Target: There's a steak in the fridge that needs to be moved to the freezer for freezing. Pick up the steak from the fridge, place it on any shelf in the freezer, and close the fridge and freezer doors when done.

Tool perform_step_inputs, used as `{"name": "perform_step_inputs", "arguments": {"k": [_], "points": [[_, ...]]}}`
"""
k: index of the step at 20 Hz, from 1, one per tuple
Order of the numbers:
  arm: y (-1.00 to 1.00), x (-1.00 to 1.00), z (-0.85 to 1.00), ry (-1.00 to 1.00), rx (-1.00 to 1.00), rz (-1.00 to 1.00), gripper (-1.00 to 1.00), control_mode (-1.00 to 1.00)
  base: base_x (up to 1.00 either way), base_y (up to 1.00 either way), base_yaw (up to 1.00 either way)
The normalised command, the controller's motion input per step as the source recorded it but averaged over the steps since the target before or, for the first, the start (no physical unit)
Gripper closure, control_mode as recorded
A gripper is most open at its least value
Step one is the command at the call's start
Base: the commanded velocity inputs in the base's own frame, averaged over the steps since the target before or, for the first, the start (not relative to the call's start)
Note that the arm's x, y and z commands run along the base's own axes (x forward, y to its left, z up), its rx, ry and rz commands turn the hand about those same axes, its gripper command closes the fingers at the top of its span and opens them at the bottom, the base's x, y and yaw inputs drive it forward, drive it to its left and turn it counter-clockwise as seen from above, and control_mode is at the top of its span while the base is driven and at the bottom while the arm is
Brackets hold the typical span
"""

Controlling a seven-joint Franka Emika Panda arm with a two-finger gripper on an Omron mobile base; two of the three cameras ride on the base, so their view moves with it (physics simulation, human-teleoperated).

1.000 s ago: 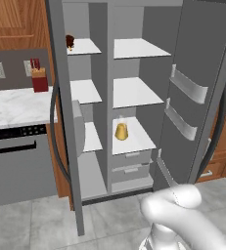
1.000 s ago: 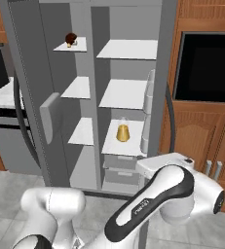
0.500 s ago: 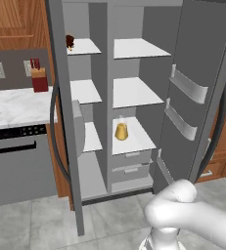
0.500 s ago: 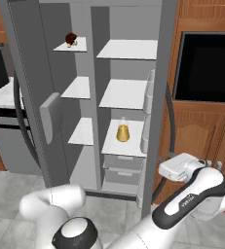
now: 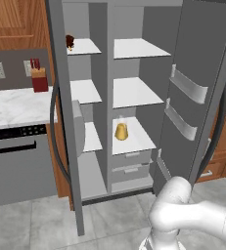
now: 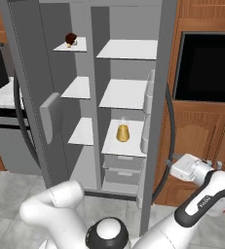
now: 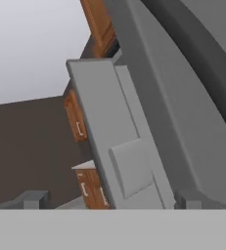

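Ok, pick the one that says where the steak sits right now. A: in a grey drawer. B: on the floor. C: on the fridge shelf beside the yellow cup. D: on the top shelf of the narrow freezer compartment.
D: the steak lies on the top short shelf of the freezer, while the yellow cup stands alone on a lower shelf of the fridge.

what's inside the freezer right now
The steak sits on the top shelf of the freezer. The two shelves below it look bare. The freezer door covers the compartment's left edge in the left base view.
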Motion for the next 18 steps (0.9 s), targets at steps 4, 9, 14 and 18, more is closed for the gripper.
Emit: {"name": "perform_step_inputs", "arguments": {"k": [4, 9, 14, 18], "points": [[0.0, 0.46, -0.3, 0.0, 0.0, 0.0, -1.0, -1.0, 0.0, 0.0, 0.0], [0.0, 0.45, -0.32, 0.0, 0.0, -0.02, -1.0, -1.0, 0.0, 0.0, 0.0], [-0.17, 0.32, -0.25, 0.0, 0.0, -0.1, -1.0, -1.0, 0.0, 0.0, 0.0], [-0.18, 0.25, -0.25, 0.0, 0.0, -0.11, -1.0, -1.0, 0.0, 0.0, 0.0]]}}
